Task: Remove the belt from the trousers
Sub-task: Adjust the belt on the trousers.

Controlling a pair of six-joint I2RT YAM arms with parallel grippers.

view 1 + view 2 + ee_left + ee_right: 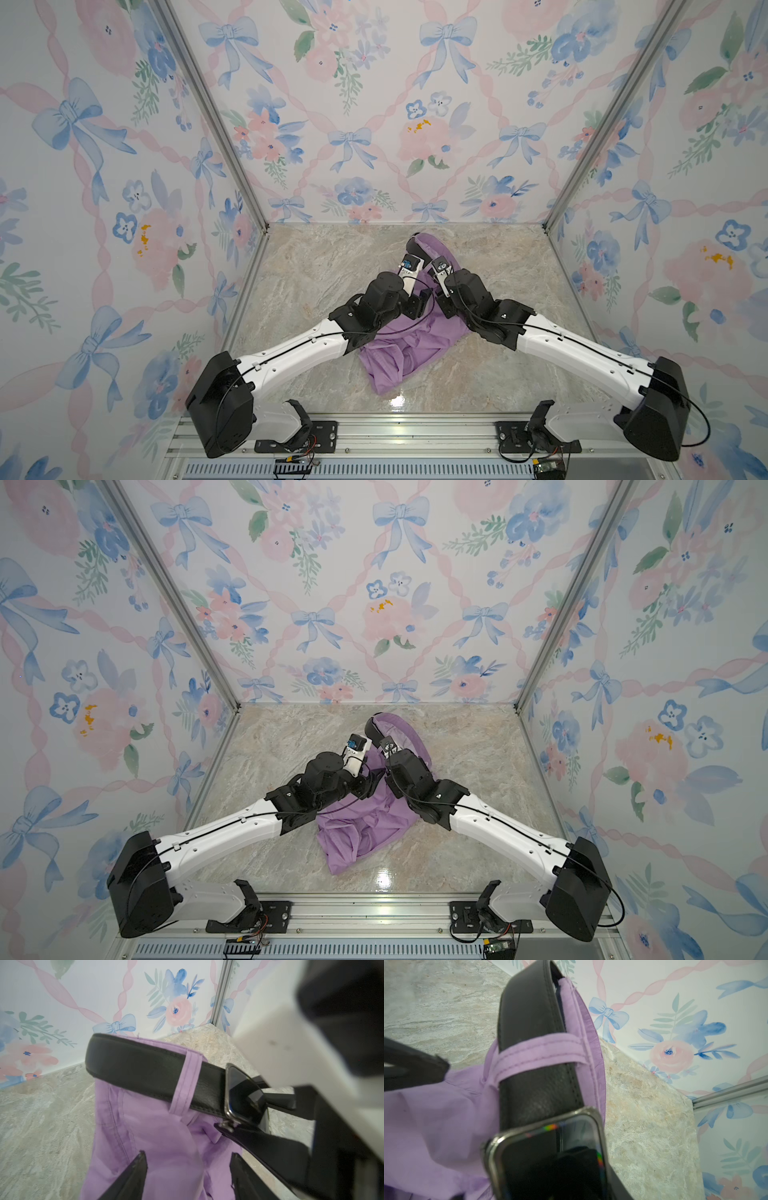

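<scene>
The lilac trousers lie crumpled mid-table in both top views, the waistband end raised toward the back wall. The black belt curves over that raised end. In the left wrist view the belt runs through a lilac belt loop to a glossy dark buckle. My right gripper is shut on the buckle. My left gripper is open, its fingers astride trouser fabric just below the belt. Both wrists meet over the waistband.
The marble-patterned table is boxed in by floral walls on three sides, with aluminium posts at the back corners. The raised waistband stands close to the back wall. A metal rail carrying the arm bases runs along the front.
</scene>
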